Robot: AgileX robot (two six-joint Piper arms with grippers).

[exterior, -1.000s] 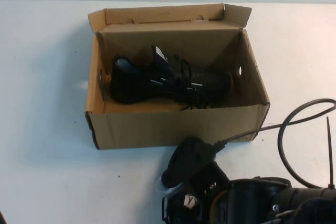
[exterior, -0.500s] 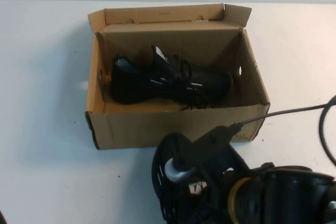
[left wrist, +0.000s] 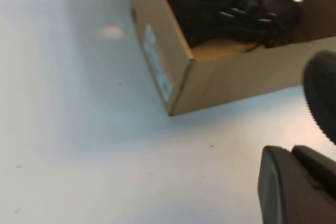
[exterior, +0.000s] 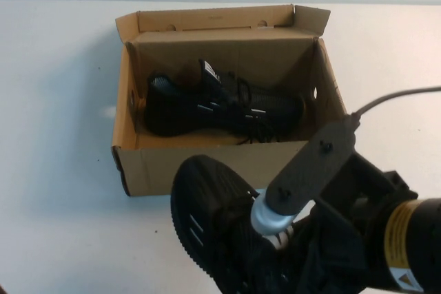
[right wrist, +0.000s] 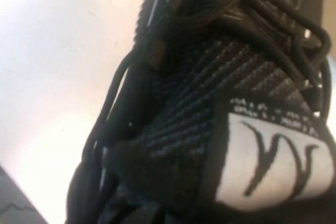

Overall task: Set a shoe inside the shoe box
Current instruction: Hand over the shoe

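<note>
The shoe (exterior: pixel 210 215), a black ribbed-knit sneaker, hangs in the air in front of the shoe box's near wall. My right gripper (exterior: pixel 293 242) holds it from the right, with its fingers hidden behind the shoe and the wrist camera mount. The right wrist view is filled by the shoe's laces and its white tongue label (right wrist: pixel 273 161) with a dark M-like mark. The brown cardboard shoe box (exterior: pixel 227 163) stands open at the table's middle. My left gripper (left wrist: pixel 296 182) is high over the table near the box's near left corner, fingers together and empty.
A matching black sneaker (exterior: pixel 220 108) with white bars lies inside the box, toe to the right; it also shows in the left wrist view (left wrist: pixel 231 11). The box's flap lid (exterior: pixel 220 18) stands up at the back. The right arm's cable (exterior: pixel 400 96) crosses at right. White table (exterior: pixel 55 170) surrounds the box.
My right arm has risen with the shoe and swung it up and left, toward the box's near wall. The box and the sneaker inside have not moved.
</note>
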